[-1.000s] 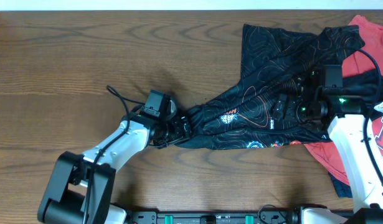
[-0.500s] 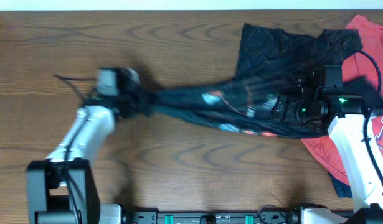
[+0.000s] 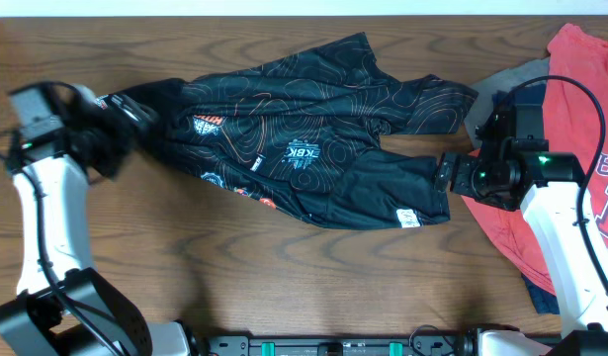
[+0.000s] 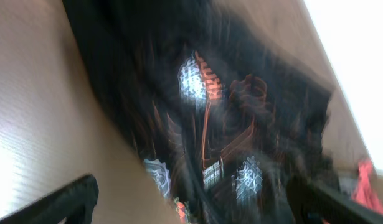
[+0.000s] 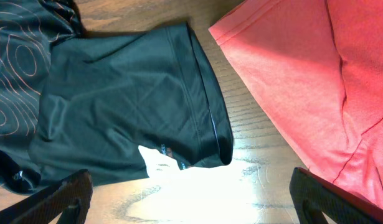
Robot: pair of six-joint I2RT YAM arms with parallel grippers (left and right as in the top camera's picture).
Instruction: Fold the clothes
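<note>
The black sports jersey (image 3: 304,158) is lying spread out and rumpled across the middle of the wooden tabletop (image 3: 284,287), its orange contour lines and white logos facing up. Its left end is reaching out beneath the left hand (image 3: 116,133), which is moving fast, high above the left part of the tabletop. In the left wrist view, which is heavily blurred, the fingers (image 4: 66,199) are standing wide apart at the bottom corners with nothing pinched between them, so this hand is released; the jersey is filling the space ahead of it.

The right hand (image 3: 450,175) is hovering just beside the jersey's right end, near its lower hem. Its fingers (image 5: 60,199) are likewise standing wide apart, released and grasping nothing. Below them a plain black sleeve or hem of the jersey is lying flat, with a strip of bare wood separating it from a red T-shirt (image 3: 580,119). That T-shirt is lying at the right edge, with a grey garment (image 3: 491,84) peeking out at its upper left and a navy one (image 3: 541,292) showing at its lower edge.
</note>
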